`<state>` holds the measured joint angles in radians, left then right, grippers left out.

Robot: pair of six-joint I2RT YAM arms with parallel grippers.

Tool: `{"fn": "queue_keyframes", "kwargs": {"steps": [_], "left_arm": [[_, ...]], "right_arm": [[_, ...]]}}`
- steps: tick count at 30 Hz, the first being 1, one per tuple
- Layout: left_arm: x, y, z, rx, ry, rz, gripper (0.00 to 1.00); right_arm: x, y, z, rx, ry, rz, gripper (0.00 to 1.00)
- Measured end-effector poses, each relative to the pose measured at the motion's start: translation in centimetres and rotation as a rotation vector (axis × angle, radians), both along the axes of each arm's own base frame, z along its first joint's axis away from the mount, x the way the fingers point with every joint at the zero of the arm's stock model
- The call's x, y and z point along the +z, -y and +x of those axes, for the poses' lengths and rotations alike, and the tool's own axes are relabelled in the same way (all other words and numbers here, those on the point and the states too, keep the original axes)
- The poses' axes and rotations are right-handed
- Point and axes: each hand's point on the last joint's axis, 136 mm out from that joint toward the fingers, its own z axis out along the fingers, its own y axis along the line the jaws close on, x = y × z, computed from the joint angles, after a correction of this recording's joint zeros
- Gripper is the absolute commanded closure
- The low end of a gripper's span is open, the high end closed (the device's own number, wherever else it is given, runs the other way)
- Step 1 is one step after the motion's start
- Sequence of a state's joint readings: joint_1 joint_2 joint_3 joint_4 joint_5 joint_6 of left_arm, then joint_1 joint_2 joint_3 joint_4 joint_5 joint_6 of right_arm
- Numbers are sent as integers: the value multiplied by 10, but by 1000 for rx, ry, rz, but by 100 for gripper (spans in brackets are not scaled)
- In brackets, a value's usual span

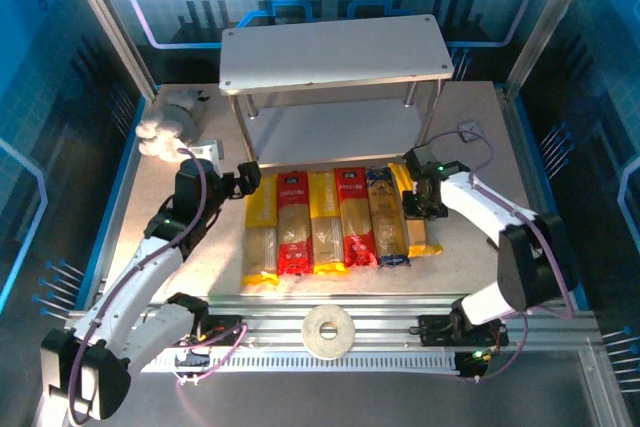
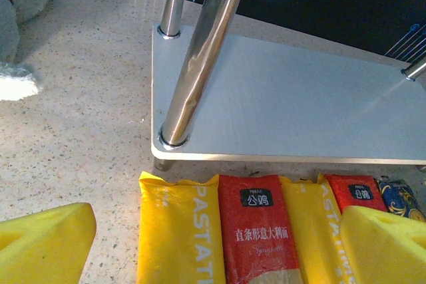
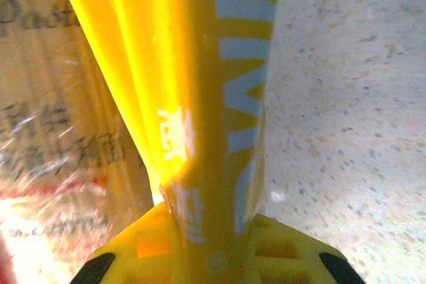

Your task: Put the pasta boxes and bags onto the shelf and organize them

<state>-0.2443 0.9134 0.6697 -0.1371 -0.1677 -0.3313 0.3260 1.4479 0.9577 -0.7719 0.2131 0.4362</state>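
Six pasta packs (image 1: 325, 222) lie side by side on the table (image 1: 225, 257), just in front of the grey shelf (image 1: 335, 52). The right gripper (image 1: 418, 197) has its jaws pinched tight on the last yellow pack (image 3: 200, 98), the one at the right end of the row. The left gripper (image 1: 248, 179) hangs over the table by the left end of the row, near a shiny shelf leg (image 2: 200, 58), with its jaws wide apart and nothing in them.
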Motion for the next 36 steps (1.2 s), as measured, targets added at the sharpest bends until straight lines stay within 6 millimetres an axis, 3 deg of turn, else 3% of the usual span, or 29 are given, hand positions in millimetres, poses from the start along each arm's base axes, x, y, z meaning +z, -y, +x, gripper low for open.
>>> {"fn": "queue_keyframes", "kwargs": {"steps": [5, 9, 12, 24, 30, 36], "left_arm": [[0, 0, 0, 0, 0, 0, 5], [0, 0, 0, 0, 0, 0, 5], [0, 1, 0, -3, -2, -2, 5], [-6, 1, -3, -7, -28, 3, 5], [-8, 0, -5, -7, -39, 6, 5], [-8, 0, -5, -7, -39, 6, 5]], "right_arm": [[51, 3, 1, 18, 116, -17, 100], [81, -2, 18, 34, 189, -13, 100], [92, -9, 36, 52, 209, -11, 100], [70, -45, 160, 84, 230, -33, 100], [67, -44, 196, 54, 275, -59, 100], [59, -35, 214, 42, 328, -95, 100]]}}
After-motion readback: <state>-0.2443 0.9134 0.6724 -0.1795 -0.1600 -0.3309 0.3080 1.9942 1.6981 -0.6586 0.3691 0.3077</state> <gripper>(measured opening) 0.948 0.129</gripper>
